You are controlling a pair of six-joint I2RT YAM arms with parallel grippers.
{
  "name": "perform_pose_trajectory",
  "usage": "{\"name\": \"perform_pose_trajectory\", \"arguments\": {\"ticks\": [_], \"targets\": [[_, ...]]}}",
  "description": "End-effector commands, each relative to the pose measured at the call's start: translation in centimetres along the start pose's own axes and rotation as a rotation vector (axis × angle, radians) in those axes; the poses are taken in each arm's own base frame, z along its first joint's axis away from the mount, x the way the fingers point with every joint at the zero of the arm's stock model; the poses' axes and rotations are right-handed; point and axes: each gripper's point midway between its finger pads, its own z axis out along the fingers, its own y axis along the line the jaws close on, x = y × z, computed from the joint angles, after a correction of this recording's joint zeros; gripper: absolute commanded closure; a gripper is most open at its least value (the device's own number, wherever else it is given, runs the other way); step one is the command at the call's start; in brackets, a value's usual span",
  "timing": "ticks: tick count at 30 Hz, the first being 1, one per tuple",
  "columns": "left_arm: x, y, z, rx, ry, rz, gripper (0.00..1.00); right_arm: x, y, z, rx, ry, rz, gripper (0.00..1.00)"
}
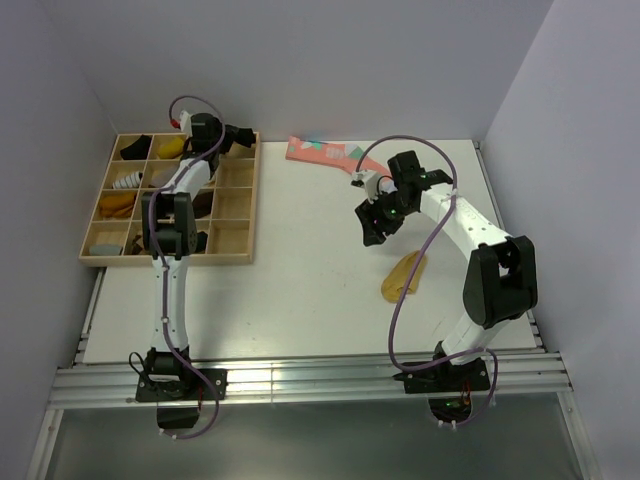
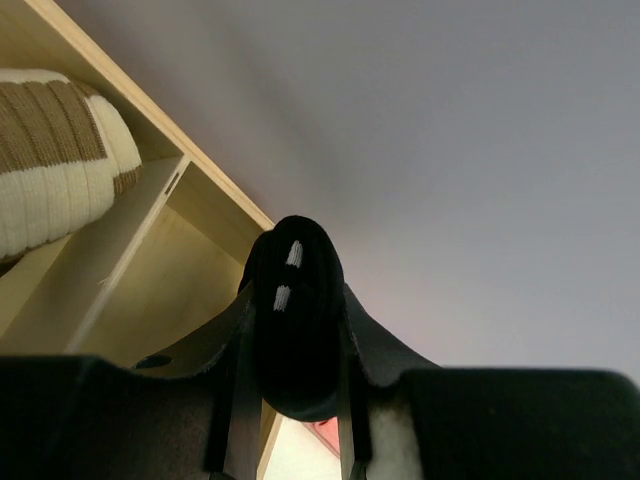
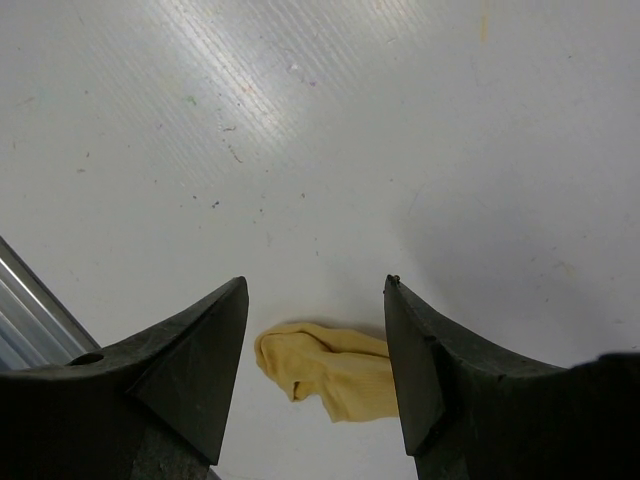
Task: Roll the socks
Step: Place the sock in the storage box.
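Grips the rolled black sock (image 2: 295, 350) in the clenched left pincer (image 2: 292, 300) over the far corner of the tray (image 1: 247, 200). Hangs the right pincer (image 3: 315, 284) released, empty, above the mustard sock (image 3: 335, 380), flat on the surface (image 1: 300, 280). Risks missing a compartment, or the roll unravelling on release.

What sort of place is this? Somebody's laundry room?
Most likely a robotics lab test cell, not a home: two white-and-black robot arms bolted to a metal rail, a white table boxed in by plain walls, and a wooden divided tray holding rolled socks.
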Motion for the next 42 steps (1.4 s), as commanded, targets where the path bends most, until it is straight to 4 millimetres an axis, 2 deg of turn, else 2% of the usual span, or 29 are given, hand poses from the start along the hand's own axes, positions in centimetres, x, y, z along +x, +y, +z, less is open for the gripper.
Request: {"name": "perform_pose_trajectory", "arguments": {"ticks": [1,7,9,13,20,26,33,40,42], "targets": [[-1.8,-3.2,-0.4,0.032,-0.043,-0.015,1.0,-0.6,-0.3,-0.6,0.017,-0.039,-0.038,0.36],[-0.7,-0.3,0.2,-0.046,-0.025,-0.027,1.0,-0.2,-0.2,0.1,-0.004,-0.022,-0.039,0.37],[0.1,1.3,0.2,-0.105,-0.003,-0.027,1.0,0.0,-0.3,0.3,-0.007,-0.016,-0.04,0.37],[1.0,2.5,0.0,-0.16,0.012,-0.039,1.0,0.5,-0.2,0.6,-0.018,-0.006,-0.042,0.37],[2.0,4.1,0.1,-0.211,0.036,-0.061,1.0,0.7,0.0,0.9,-0.029,-0.001,-0.046,0.37],[2.4,4.2,0.0,-0.216,0.044,-0.053,0.99,0.9,0.1,1.3,-0.046,0.001,-0.037,0.37],[2.3,4.1,-0.3,-0.22,0.043,-0.043,0.83,0.9,0.2,1.3,-0.057,0.004,-0.034,0.37],[2.4,3.7,-0.7,-0.219,0.051,-0.047,0.58,0.8,0.3,1.1,-0.06,0.009,-0.039,0.37],[2.3,3.2,-0.8,-0.208,0.051,-0.044,0.54,0.7,0.3,1.1,-0.062,0.006,-0.041,0.37]]}}
